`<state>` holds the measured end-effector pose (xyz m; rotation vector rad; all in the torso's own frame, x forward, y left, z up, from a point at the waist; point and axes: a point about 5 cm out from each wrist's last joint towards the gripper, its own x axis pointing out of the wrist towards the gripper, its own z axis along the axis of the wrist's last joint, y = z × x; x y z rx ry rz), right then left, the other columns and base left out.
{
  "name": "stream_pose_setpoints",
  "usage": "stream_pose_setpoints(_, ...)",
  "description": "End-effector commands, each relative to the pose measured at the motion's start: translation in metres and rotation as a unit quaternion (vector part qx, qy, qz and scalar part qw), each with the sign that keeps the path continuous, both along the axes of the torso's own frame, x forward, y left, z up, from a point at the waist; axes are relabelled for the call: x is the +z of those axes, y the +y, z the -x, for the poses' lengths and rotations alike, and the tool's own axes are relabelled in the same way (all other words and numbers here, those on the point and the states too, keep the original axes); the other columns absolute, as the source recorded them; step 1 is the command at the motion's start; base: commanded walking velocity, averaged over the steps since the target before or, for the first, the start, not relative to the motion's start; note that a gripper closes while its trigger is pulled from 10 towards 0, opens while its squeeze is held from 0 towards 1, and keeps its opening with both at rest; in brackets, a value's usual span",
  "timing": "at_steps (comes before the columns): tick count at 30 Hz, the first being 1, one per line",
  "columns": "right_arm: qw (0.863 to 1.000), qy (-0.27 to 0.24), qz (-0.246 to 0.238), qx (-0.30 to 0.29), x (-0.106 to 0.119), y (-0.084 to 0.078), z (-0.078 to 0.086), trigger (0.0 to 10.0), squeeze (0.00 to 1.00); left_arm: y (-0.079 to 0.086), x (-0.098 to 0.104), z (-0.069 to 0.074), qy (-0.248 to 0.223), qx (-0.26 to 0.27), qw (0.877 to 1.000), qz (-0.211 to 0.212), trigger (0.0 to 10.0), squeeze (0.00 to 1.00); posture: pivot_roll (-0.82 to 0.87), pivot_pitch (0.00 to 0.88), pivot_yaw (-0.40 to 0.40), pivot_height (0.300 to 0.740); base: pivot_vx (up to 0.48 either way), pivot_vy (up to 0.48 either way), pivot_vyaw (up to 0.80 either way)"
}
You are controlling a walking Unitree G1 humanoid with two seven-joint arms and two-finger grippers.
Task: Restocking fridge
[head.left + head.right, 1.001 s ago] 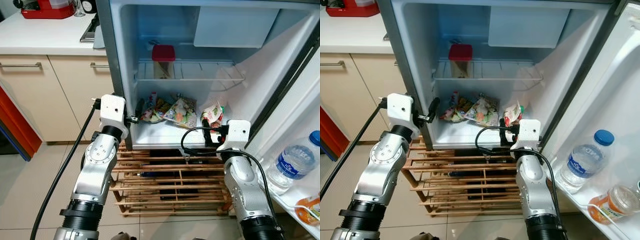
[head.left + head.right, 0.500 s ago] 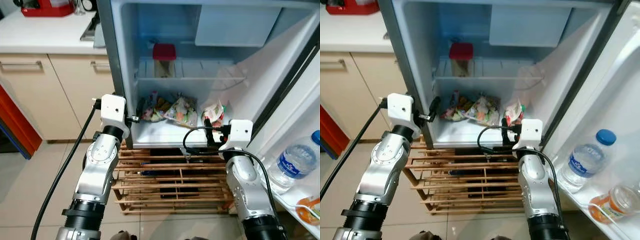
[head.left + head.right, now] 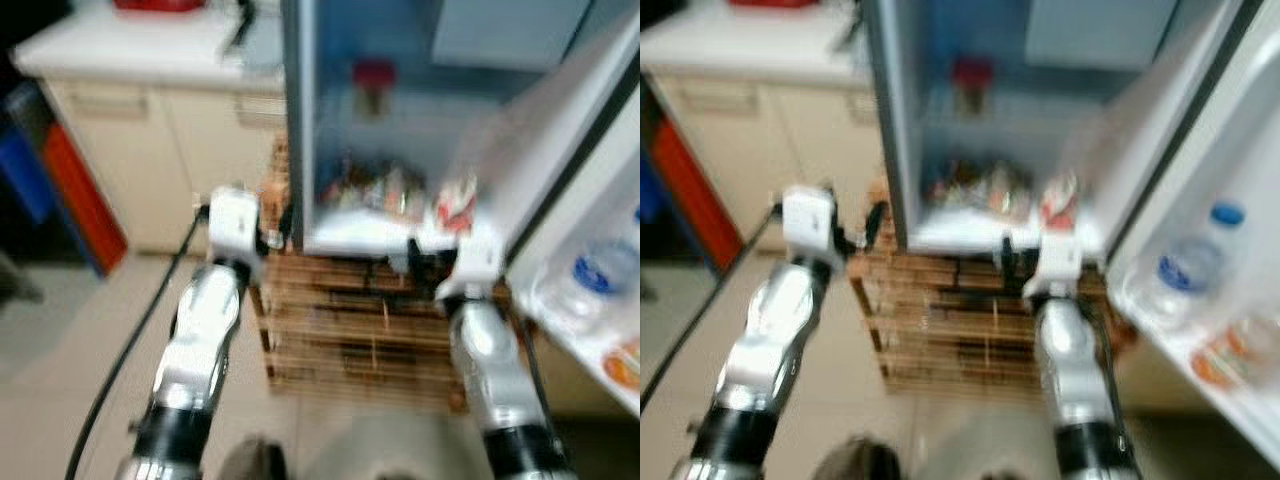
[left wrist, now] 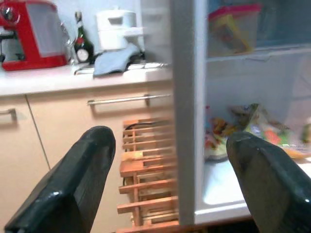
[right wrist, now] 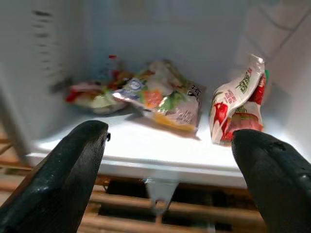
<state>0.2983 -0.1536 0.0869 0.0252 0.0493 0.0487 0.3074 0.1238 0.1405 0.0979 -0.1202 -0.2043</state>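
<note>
The open fridge [image 3: 300, 120] stands ahead, blurred in the eye views. Several colourful snack bags [image 5: 160, 97] lie on its bottom shelf, with a red-and-white pouch [image 5: 238, 107] upright beside them. A red-lidded container [image 4: 233, 29] sits on the wire shelf above. My left gripper [image 4: 172, 145] is open and empty, outside the fridge's left wall. My right gripper [image 5: 172, 138] is open and empty, just in front of the bottom shelf's edge, apart from the pouch.
A wooden slatted rack [image 3: 350, 320] sits under the fridge. The open door at the right holds a water bottle [image 3: 600, 275]. Cream cabinets and a counter [image 3: 130, 50] at the left carry a red appliance [image 4: 29, 34], a dark bottle [image 4: 82, 46] and a white kettle [image 4: 116, 26].
The whole picture has shifted and gone blurry, so the camera has moved; the fridge now looks farther off. Both arms have moved too, grippers still open.
</note>
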Motion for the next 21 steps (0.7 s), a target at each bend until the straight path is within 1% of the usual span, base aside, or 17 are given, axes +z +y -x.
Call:
stream_pose_setpoints(1, 1.000, -0.002, 0.000, -0.005, 0.000, -0.003, 0.000, 10.0, 1.00, -0.001, 0.006, -0.003, -0.009, -0.002, 1.000, -0.004, 10.0, 0.00, -0.04, 0.000, -0.007, 0.740, -0.244, 0.000, 0.00)
stream_pose_setpoints(5, 1.000, 0.003, 0.009, -0.008, -0.003, -0.007, 0.002, 10.0, 1.00, -0.004, 0.004, -0.003, -0.006, -0.009, 1.000, -0.001, 10.0, 0.00, -0.05, 0.000, -0.006, 0.740, 0.000, 0.000, 0.00)
stream_pose_setpoints(7, 1.000, 0.005, 0.010, -0.010, -0.004, -0.008, 0.003, 10.0, 1.00, -0.006, 0.003, -0.003, -0.004, -0.018, 1.000, 0.011, 10.0, 0.00, -0.05, 0.000, -0.006, 0.740, 0.000, 0.000, 0.00)
stream_pose_setpoints(9, 1.000, 0.005, 0.012, -0.010, -0.005, -0.009, 0.003, 10.0, 1.00, -0.006, 0.004, -0.002, -0.010, -0.021, 1.000, 0.004, 10.0, 0.00, -0.05, 0.000, -0.006, 0.740, 0.000, 0.000, 0.00)
stream_pose_setpoints(11, 1.000, 0.007, 0.014, -0.011, -0.007, -0.010, 0.004, 10.0, 1.00, -0.007, 0.005, -0.002, -0.011, -0.029, 0.999, 0.008, 10.0, 0.00, -0.06, 0.000, -0.002, 0.740, 0.000, 0.000, 0.00)
stream_pose_setpoints(13, 0.999, 0.017, 0.029, -0.010, -0.013, -0.013, 0.006, 10.0, 1.00, -0.008, 0.005, -0.002, -0.013, -0.040, 0.999, 0.009, 10.0, 0.00, -0.06, 0.000, 0.002, 0.740, 0.000, -0.442, 0.00)
stream_pose_setpoints(15, 0.998, 0.030, 0.056, -0.007, -0.023, -0.018, 0.012, 10.0, 1.00, -0.009, 0.005, -0.002, -0.012, -0.044, 0.999, 0.011, 10.0, 0.00, -0.06, 0.000, 0.010, 0.740, 0.000, -0.442, 0.00)
stream_pose_setpoints(21, 0.995, 0.060, 0.074, -0.016, -0.039, -0.033, 0.024, 10.0, 1.00, -0.016, 0.004, 0.000, -0.017, -0.074, 0.997, 0.004, 10.0, 0.00, -0.08, 0.000, 0.017, 0.740, 0.000, -0.438, 0.00)
